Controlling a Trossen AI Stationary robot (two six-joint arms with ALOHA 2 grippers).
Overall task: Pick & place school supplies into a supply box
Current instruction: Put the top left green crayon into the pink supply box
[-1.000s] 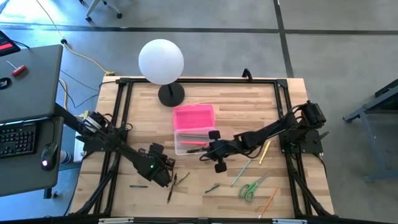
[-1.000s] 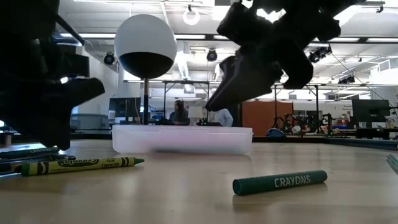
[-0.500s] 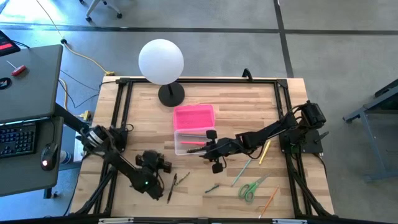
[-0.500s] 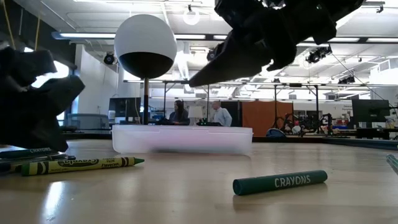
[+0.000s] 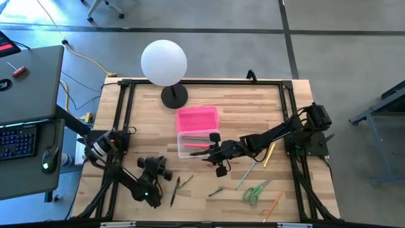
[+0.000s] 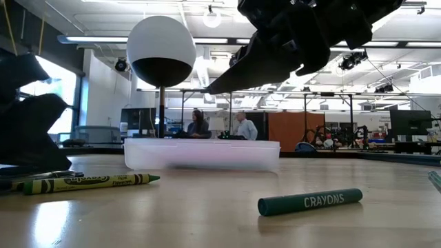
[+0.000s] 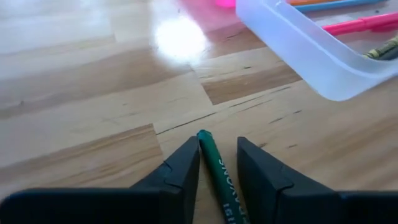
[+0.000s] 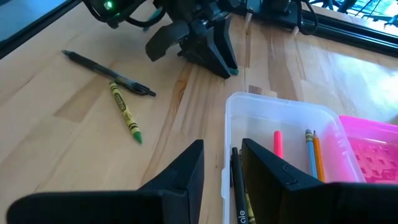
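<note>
1. My left gripper (image 7: 217, 163) sits low on the wooden table (image 7: 81, 112), fingers narrowly parted around a thin green crayon (image 7: 219, 171).
2. The clear plastic supply box (image 7: 311, 59) lies just ahead.
3. My right gripper (image 8: 221, 165) hovers over that box, holding nothing between its fingers.

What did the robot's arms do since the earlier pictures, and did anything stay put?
The left gripper lowered to the table, with a green crayon between its fingers. The right gripper, empty, moved slightly over the supply box. The box, its pink lid, the scissors and the lamp stayed put.
</note>
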